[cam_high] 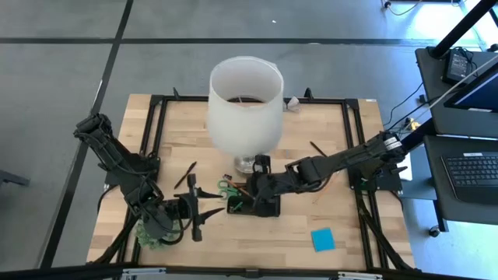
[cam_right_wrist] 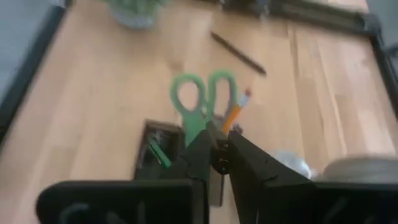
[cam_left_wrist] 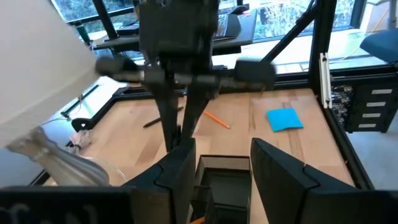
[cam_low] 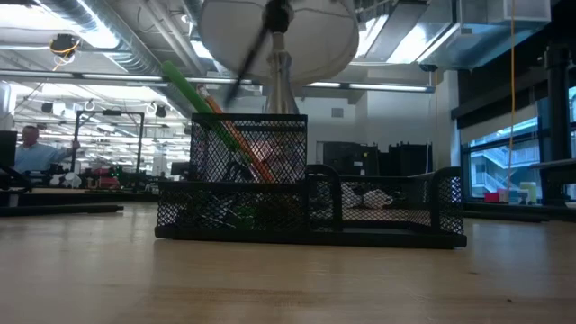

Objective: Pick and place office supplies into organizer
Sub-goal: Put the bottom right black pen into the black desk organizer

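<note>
With the black mesh organizer [cam_high: 253,204] sitting mid-surface, scissors [cam_right_wrist: 202,99] and pencil [cam_right_wrist: 235,112] leaning in its tall cup, the right end effector [cam_right_wrist: 217,152], fingers pressed together above it, might tip the light wire frame; the left end effector [cam_left_wrist: 221,165] stands spread nearby.

- Organizer [cam_low: 310,211]: black wire-mesh tray on the wooden table [cam_low: 288,279], tall cup section at one end, low compartments beside it.
- Green rod [cam_low: 193,93] and orange pencil [cam_low: 236,142]: leaning out of the tall section.
- White lampshade [cam_low: 279,36]: just behind the organizer.
- Person [cam_low: 31,148]: far behind the organizer, seated.
</note>
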`<state>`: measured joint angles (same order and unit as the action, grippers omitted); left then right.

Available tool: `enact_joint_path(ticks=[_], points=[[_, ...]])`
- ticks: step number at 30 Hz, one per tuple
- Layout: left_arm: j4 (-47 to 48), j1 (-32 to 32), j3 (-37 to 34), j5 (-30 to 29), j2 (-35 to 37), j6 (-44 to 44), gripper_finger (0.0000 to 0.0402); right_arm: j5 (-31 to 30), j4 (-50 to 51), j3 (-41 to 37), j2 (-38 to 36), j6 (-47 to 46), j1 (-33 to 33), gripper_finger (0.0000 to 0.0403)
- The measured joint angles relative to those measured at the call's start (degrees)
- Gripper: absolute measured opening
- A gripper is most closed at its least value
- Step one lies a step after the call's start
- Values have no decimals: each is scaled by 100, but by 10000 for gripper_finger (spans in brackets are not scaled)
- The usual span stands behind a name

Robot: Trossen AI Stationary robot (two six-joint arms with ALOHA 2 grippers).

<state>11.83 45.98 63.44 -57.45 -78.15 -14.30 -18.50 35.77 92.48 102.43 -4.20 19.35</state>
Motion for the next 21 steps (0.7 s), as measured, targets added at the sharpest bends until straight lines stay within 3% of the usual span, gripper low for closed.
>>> enact_joint_path(ticks=[21], points=[[221, -35, 0, 7, -2, 6, 143, 170, -596, -1147, 2, -613, -45, 42]])
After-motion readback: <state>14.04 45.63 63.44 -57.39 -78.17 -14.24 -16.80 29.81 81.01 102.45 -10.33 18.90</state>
